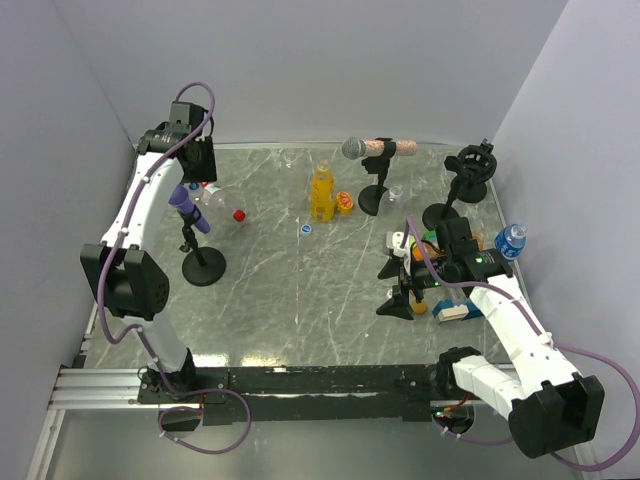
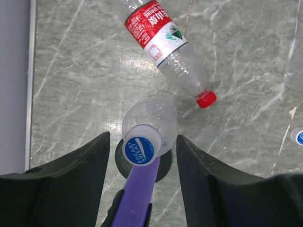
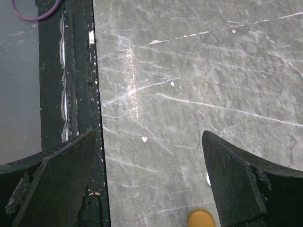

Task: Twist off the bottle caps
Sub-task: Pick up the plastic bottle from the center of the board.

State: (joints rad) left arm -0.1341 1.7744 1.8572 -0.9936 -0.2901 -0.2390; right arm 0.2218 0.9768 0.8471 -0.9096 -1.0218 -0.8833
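**Both pairs of fingers spread; left pair straddles a capped bottle**

Left fingers (image 2: 71, 184) are spread wide and grip nothing. They flank an upright clear bottle (image 2: 156, 116) at its 9 and 3 o'clock; whether they touch it cannot be told. Its blue-white cap (image 2: 140, 150) is on, seen from above. A purple holder (image 2: 137, 194) meets the bottle from 6 o'clock. At 12 o'clock of it a red-labelled bottle (image 2: 163, 45) lies flat on the worktop (image 2: 71, 71), its red cap (image 2: 206, 98) on and pointing to 5 o'clock. A blue cap (image 2: 298, 137) lies on the worktop at the view's 3 o'clock edge.

Right fingers (image 3: 61, 175) are released too, wide apart over the worktop and holding nothing. A small orange round thing (image 3: 200, 219) sits at 6 o'clock between them, too cut off to identify.

In the top view, the yellow-orange juice bottle (image 1: 321, 192) stands upright at 12 o'clock of the worktop centre. The small blue-labelled bottle (image 1: 510, 241) is at 3 o'clock, near the right arm.
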